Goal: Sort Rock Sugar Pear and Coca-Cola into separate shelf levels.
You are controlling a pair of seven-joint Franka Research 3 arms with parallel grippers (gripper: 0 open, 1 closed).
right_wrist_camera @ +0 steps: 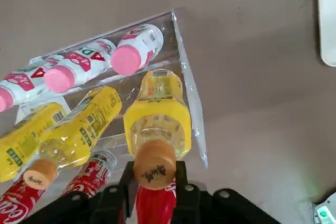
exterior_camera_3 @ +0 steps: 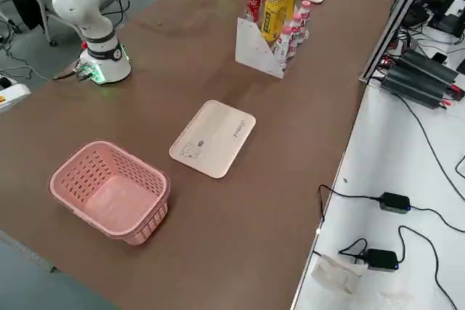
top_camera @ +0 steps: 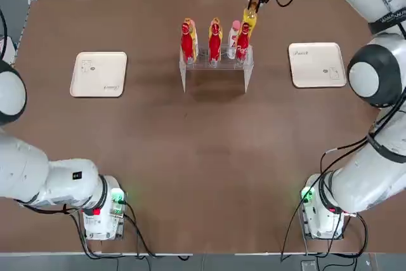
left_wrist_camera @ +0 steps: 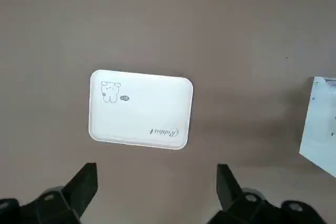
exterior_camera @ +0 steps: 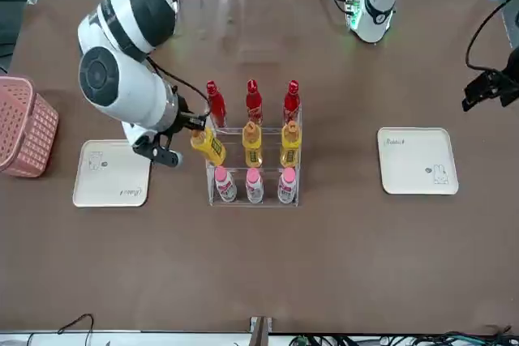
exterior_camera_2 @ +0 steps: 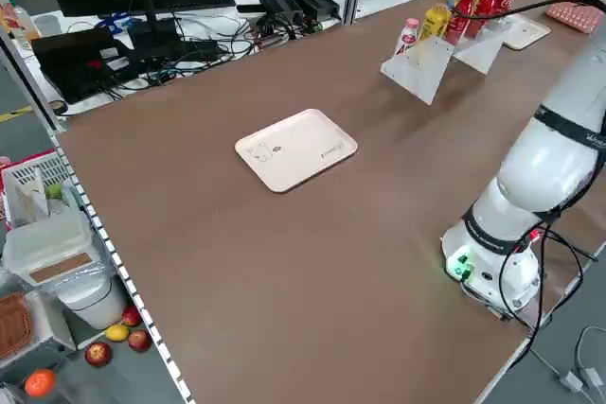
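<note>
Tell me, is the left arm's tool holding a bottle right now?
No, the left tool is open and empty above a white tray.

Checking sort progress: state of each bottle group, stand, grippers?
Right gripper: shut on a pear bottle, tilted at the stand's end.
Other pear bottles: upright, middle tier.
Colas: upright, top tier.
Pink bottles: upright, bottom.
Left gripper: open, empty, above a tray.

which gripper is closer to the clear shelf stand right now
Right. The right gripper is at the stand's right end, shut on a Rock Sugar Pear bottle. The left gripper hangs far off, above the white tray.
</note>
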